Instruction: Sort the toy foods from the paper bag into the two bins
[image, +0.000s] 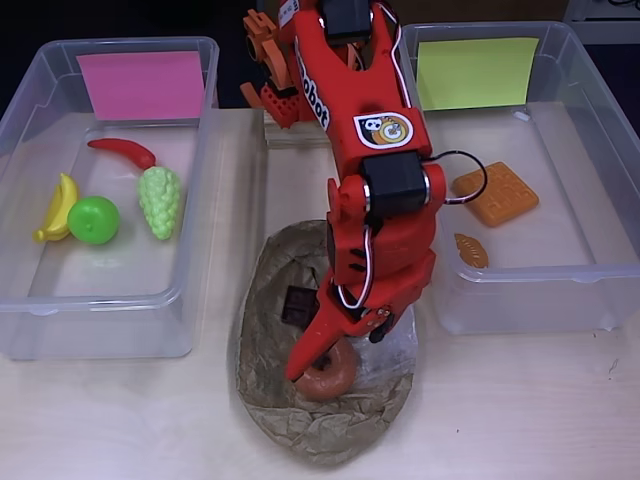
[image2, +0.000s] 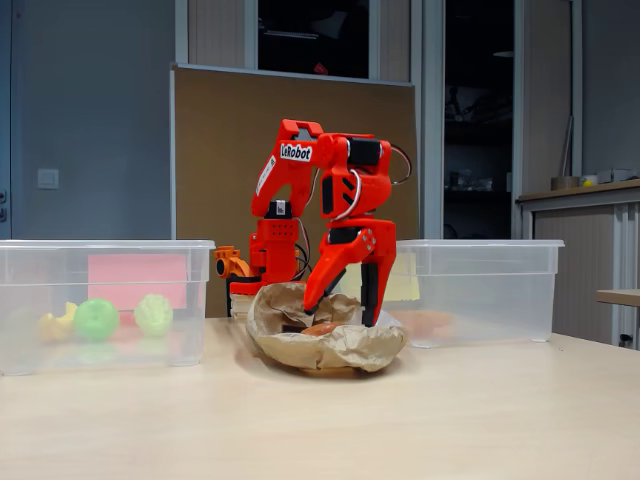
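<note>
1. Reaching down into the bag (image: 300, 420), the gripper (image: 335, 365) has its jaws spread wide, one finger either side of the donut (image: 330, 378). Nothing's actually held yet as far as I can tell; the fixed view shows both tips down inside the bag with the donut between them.
2. Chocolate (image: 298, 305) sits just behind the donut in the bag, so that's probably last.
3. Pink bin (image: 30, 100) on the left of the overhead view has the banana (image: 58, 208), apple (image: 94, 220), chili (image: 125, 152) and grapes (image: 160, 200), so it's the fruit and veg side.
4. Yellow bin (image: 600, 90) has the waffle (image: 495, 193) and croissant (image: 471, 250), so baked stuff. My guess is the donut goes there too.
</note>
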